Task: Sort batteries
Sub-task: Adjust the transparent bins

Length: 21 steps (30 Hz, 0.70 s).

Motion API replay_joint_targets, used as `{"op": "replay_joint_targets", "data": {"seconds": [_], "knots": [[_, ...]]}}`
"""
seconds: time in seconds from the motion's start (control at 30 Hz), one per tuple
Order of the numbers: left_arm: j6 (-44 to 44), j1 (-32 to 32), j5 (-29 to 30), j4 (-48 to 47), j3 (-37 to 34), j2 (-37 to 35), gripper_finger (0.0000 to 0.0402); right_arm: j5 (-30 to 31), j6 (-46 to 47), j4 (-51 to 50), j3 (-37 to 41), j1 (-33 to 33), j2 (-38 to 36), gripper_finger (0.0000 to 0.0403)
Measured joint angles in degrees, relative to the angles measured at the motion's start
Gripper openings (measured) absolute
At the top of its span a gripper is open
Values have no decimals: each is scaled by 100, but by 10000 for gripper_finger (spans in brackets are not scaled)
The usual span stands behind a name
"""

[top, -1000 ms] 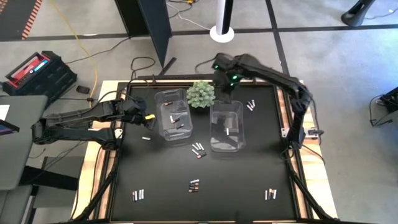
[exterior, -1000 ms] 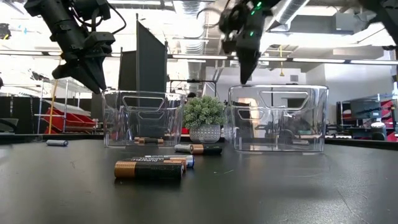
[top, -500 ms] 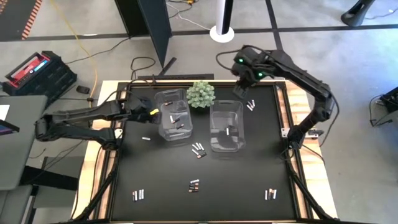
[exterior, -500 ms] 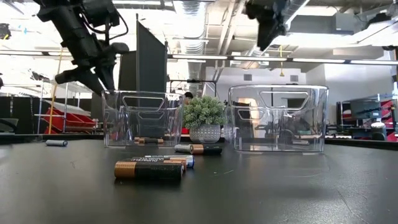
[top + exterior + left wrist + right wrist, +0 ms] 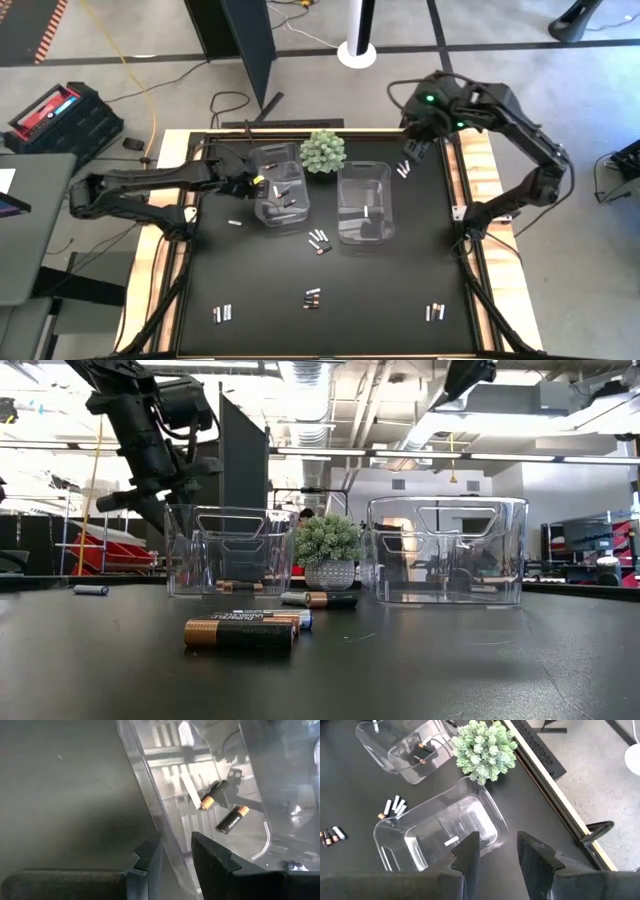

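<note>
Over the table's (image 5: 400,270) far right corner hangs the right gripper (image 5: 418,150), raised above the surface. Its jaws are spread with nothing between them. Just beside it, on the side toward the table's middle, a small cluster of pale batteries (image 5: 404,168) lies flat on the black surface, packed side by side. They sit between the gripper and the far right corner of the right bin (image 5: 341,190). Their long axes seem to run slantwise to the table's edges, though they are too small to be sure. This arm is plainly the nearer one to that cluster, so the next pick probably calls for a short drop, with the jaws turned across the batteries' length. One pale battery (image 5: 367,211) already lies inside the right bin.

Across the table, the left gripper (image 5: 252,181) hovers at the left wall of the left bin (image 5: 262,152), well apart from the cluster. Whether its jaws pinch anything cannot be told. Two dark batteries (image 5: 229,820) with copper ends lie on that bin's floor. More batteries lie scattered toward the table's near edge.
</note>
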<state>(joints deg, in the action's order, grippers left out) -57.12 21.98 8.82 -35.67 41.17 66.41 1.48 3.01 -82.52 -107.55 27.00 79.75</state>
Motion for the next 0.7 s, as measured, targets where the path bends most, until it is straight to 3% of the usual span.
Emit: {"op": "replay_joint_targets", "data": {"seconds": [0.2,0.43,0.7], "knots": [[-100,-2,-90,20,0,267,88,0,-134,0,0,2,-317,147],[59,0,-64,-104,33,301,12,11,-343,-30,0,13,-418,147],[295,14,73,-625,504,285,3,11,-494,-29,2,13,-407,147]]}}
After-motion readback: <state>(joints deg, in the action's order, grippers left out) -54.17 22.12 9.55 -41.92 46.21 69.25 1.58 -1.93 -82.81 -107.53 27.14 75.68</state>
